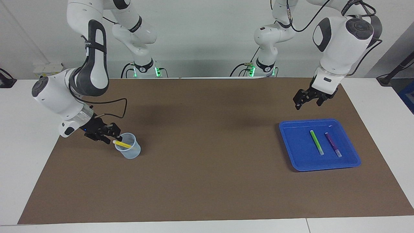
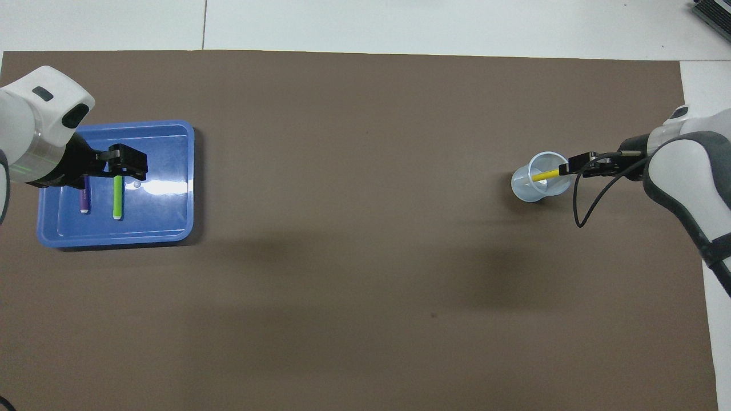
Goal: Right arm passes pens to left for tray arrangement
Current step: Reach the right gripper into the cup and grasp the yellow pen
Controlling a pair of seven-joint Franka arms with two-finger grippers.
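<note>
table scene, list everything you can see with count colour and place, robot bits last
yellow pen: 1, yellow with a whitish end, leaning in the cup, its upper end sticking out over the rim
cup: 1, translucent bluish, on the mat toward the right arm's end of the table
tray: 1, bright blue, on the mat toward the left arm's end
green pen: 1, green, lying flat in the tray
purple pen: 1, purple, lying flat in the tray beside the green one, apart from it
mat: 1, brown, covering most of the white table
right tool: 1, black, at the yellow pen's whitish end by the cup rim
left tool: 1, black, open and empty, raised above the tray
</note>
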